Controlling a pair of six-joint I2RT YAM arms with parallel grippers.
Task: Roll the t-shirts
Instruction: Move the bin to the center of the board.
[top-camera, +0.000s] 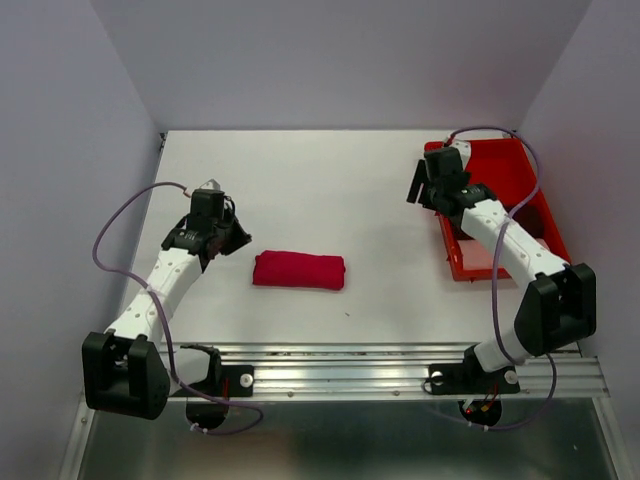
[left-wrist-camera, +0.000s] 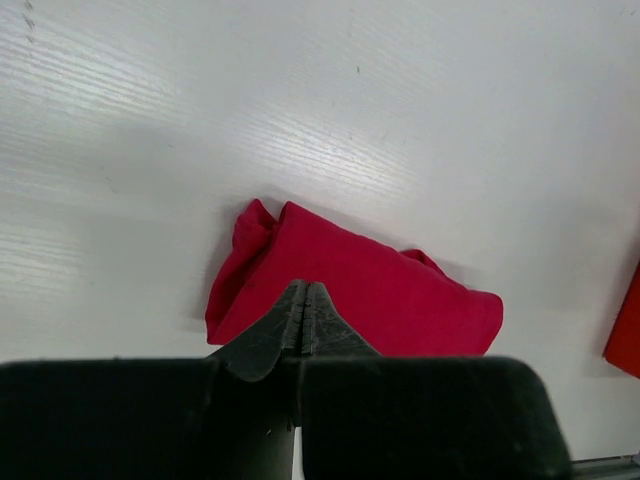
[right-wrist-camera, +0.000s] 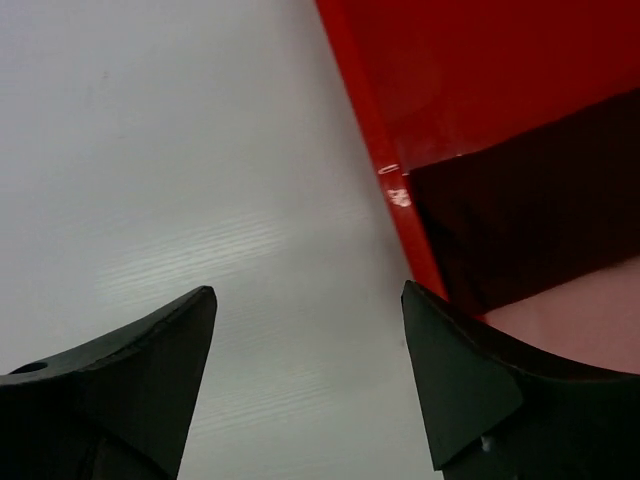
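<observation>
Crimson shirt (top-camera: 299, 270) is lying rolled on the table (top-camera: 330, 180), near-centre, and is not being gripped by anything. Left gripper (left-wrist-camera: 303, 300) is being held shut and empty, just left of the roll, tips aimed at it but apart from it. Right gripper (right-wrist-camera: 308, 290) is opening wide with nothing in it, over the tray's (top-camera: 520, 165) left wall. Maroon shirt (right-wrist-camera: 540, 200) and pink shirt (right-wrist-camera: 570, 320) are lying inside the tray.
</observation>
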